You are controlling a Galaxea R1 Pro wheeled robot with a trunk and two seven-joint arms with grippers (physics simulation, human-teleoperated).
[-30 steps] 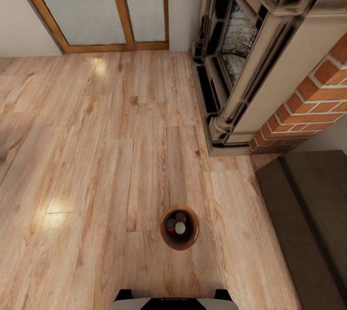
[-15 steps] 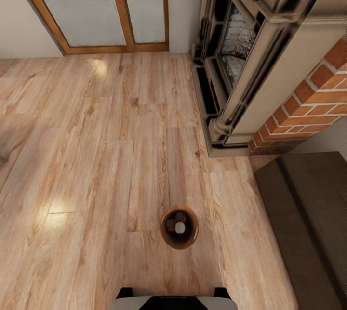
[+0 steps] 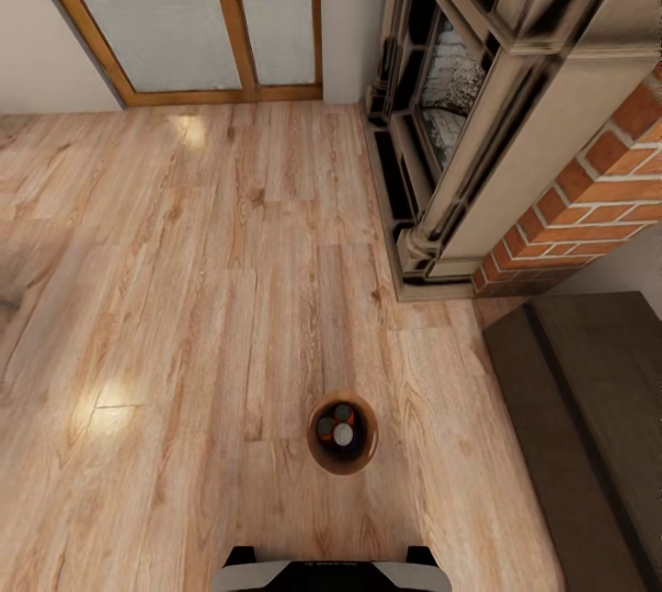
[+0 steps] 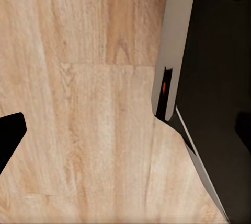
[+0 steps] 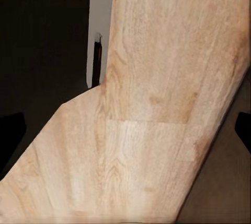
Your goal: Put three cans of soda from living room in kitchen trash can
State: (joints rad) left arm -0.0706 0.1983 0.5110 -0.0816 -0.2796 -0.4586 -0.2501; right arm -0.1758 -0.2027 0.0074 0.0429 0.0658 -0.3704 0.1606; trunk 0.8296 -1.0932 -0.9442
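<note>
In the head view we see the trash can (image 3: 343, 433) standing upright on the wood floor (image 3: 184, 316), in front of the robot base (image 3: 331, 575) and well apart from the glass doors (image 3: 184, 13). Inside the trash can stand the three soda cans (image 3: 337, 426), close together; from above we cannot tell their colours surely. Right of the trash can are the fireplace (image 3: 460, 105), the brick chimney (image 3: 598, 197) and a dark furniture piece (image 3: 588, 417), cut off by the edge.

In the wrist views we see floor planks and the dark robot body (image 4: 214, 93). A dark fingertip of the left gripper (image 4: 9, 135) appears at one edge, and dark tips of the right gripper (image 5: 10, 132) appear at two opposite edges. The right jaws stand wide apart, holding nothing; for the left we cannot tell.
</note>
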